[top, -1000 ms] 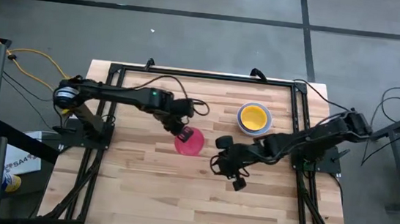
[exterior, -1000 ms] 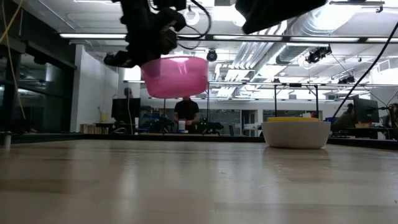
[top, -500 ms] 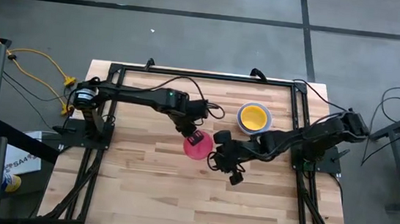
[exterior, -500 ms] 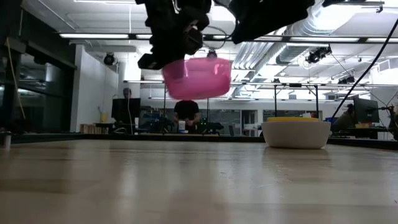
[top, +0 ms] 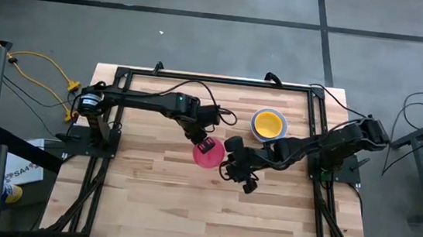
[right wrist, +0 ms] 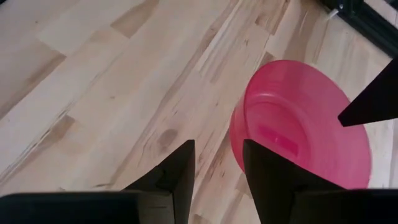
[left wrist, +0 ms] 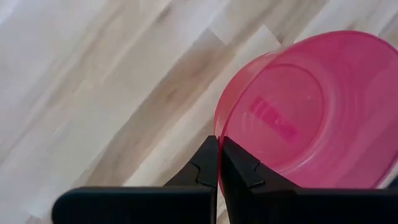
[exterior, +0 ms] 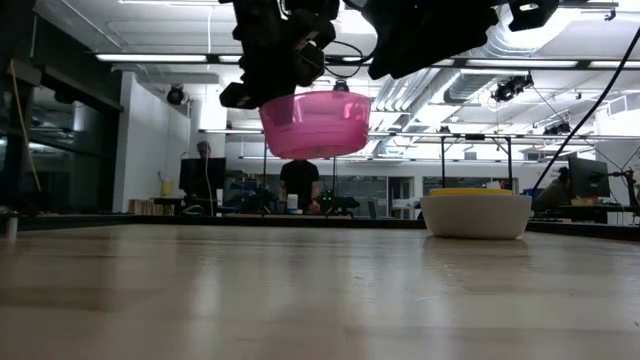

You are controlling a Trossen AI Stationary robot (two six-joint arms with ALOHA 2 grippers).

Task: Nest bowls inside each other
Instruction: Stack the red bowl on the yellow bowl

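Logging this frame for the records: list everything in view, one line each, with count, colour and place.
Red bowl: one, translucent pinkish red, held above the table's middle by its rim.
Stacked bowls: yellow one nested in a white one, with a bluish rim between, standing on the table's far right part.
Table: one, light wood.
People: at least two, one in dark clothes in the room behind, another with only the shoes in view, off past the table's far left corner.
Left gripper: shut on the red bowl's rim.
Right gripper: open, beside the red bowl.

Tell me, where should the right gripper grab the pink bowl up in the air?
Probably the thin rim of the pink plastic bowl, on the side away from the left gripper, which already pinches one edge. The open right gripper could straddle that rim from above.
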